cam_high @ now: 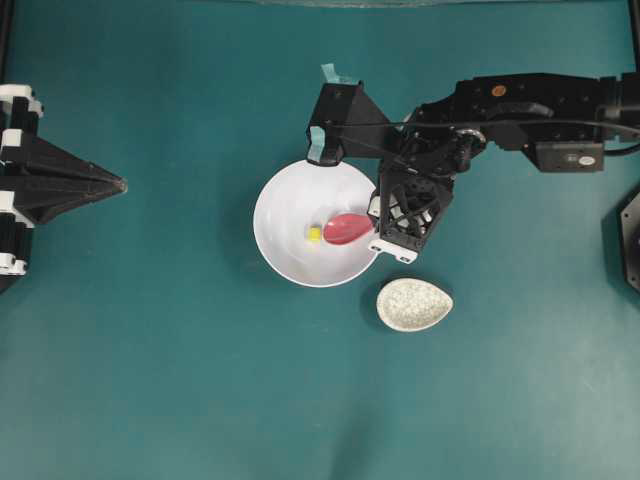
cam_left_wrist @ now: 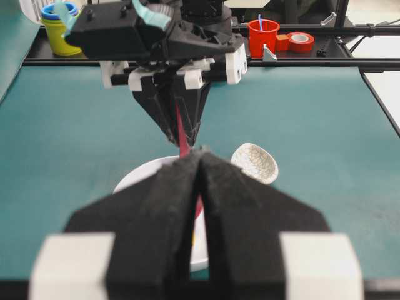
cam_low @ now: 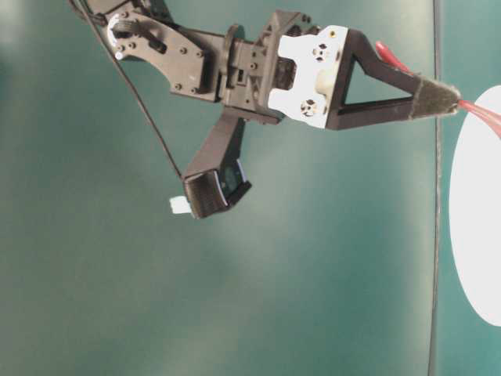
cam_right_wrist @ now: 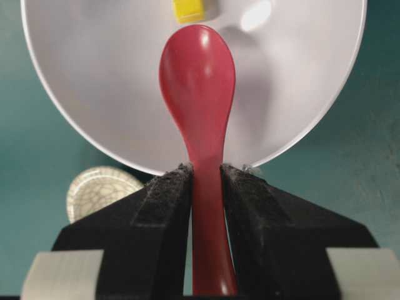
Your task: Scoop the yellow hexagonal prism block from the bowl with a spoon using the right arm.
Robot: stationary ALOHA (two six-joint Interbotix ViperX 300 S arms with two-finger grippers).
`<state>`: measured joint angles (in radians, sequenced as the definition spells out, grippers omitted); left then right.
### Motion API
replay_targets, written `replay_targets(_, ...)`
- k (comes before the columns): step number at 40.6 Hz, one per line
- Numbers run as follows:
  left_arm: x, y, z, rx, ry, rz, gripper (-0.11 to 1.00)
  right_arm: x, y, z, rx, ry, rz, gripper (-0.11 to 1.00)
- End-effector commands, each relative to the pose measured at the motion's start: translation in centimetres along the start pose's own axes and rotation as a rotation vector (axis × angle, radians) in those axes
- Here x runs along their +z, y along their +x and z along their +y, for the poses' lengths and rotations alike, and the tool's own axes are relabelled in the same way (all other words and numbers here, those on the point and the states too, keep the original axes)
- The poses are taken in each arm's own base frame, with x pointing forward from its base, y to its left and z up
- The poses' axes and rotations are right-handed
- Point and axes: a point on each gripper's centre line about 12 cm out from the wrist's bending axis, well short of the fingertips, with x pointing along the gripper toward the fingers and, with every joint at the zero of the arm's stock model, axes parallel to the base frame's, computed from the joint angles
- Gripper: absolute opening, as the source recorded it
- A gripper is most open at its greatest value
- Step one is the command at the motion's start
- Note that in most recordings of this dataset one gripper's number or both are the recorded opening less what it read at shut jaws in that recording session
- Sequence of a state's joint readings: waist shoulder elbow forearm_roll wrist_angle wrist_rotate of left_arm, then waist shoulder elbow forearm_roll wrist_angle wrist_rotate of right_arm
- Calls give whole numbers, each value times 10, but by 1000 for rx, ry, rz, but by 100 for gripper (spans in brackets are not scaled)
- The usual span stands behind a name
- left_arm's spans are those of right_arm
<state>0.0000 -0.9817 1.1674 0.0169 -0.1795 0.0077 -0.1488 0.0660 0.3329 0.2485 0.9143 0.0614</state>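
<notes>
The white bowl (cam_high: 290, 200) sits mid-table, also seen as the bowl (cam_right_wrist: 94, 94) in the right wrist view. Inside it lies the small yellow hexagonal prism block (cam_high: 314, 234), the block (cam_right_wrist: 189, 9) just past the spoon's tip. My right gripper (cam_right_wrist: 205, 170) is shut on the handle of the pink-red spoon (cam_right_wrist: 199, 75), whose scoop (cam_high: 347, 228) hangs over the bowl's inside, right beside the block. My right gripper (cam_high: 380, 228) stands at the bowl's right rim. The left gripper (cam_high: 120, 184) rests far to the left, its jaws (cam_left_wrist: 201, 156) pressed together with nothing between them.
A speckled off-white teardrop rest (cam_high: 414, 304) lies just right of and below the bowl. A red cup (cam_left_wrist: 263, 36), a tape roll (cam_left_wrist: 300, 41) and stacked cups (cam_left_wrist: 59, 22) stand beyond the table's far edge.
</notes>
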Motion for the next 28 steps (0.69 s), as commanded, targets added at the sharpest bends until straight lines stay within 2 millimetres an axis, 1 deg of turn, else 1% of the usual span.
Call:
replay_targets(1, 12, 2, 0, -1, 3, -34, 0, 7, -9, 3, 4, -9, -37, 24)
replay_targets(28, 13, 1, 0, -1, 2, -38, 0, 16, 10, -1, -16, -18, -55, 24)
